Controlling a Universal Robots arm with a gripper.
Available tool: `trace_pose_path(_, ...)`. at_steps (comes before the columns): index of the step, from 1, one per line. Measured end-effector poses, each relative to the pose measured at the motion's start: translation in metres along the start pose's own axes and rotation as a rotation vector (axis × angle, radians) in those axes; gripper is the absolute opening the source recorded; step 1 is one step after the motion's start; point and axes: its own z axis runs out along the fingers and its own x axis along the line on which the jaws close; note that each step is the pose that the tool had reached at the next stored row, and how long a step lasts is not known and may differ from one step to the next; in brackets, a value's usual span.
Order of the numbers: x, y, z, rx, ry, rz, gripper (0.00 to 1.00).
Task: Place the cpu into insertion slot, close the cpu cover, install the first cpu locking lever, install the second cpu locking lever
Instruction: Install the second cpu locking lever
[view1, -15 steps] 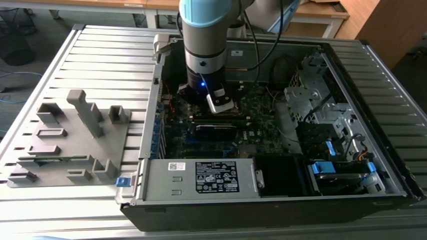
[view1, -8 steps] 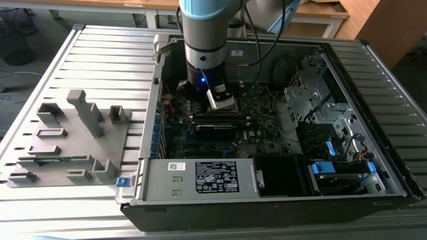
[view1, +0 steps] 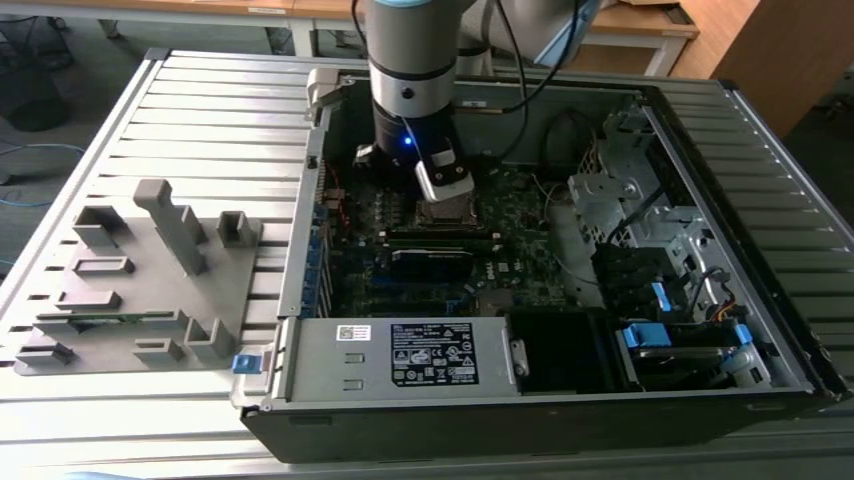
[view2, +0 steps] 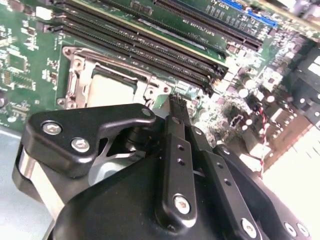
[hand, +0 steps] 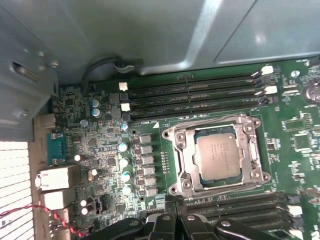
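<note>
Tool (view2: 176, 102) with fingers together, empty, beside cpu (hand: 218, 152) seated under cpu cover (hand: 186, 156); locking levers apparently pending.

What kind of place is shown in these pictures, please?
Probably a robotics lab or test workshop. An open computer case lies on a slatted metal table, a grey fixture with holders stands beside it, and wooden desks stand behind.

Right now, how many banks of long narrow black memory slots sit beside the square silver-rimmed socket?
2. One bank lies between the socket and the grey case wall; the other bank is opposite, partly hidden by the gripper.
</note>
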Motion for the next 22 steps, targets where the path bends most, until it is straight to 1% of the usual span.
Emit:
trace_pose_path(2, -0.0002, 0.0003, -0.0025, -0.0001, 0.0, 0.0, 0.1)
trace_pose_path(6, -0.0002, 0.0003, -0.0026, -0.0003, -0.0001, 0.0, 0.1)
trace_pose_path(8, -0.002, 0.0006, -0.0027, 0.0002, 0.0001, 0.0, 0.1)
trace_pose_path(14, -0.0128, 0.0021, -0.0019, -0.0001, 0.0, 0.0, 0.1)
trace_pose_path(22, -0.0315, 0.0048, -0.0008, -0.0001, 0.0, 0.0, 0.1)
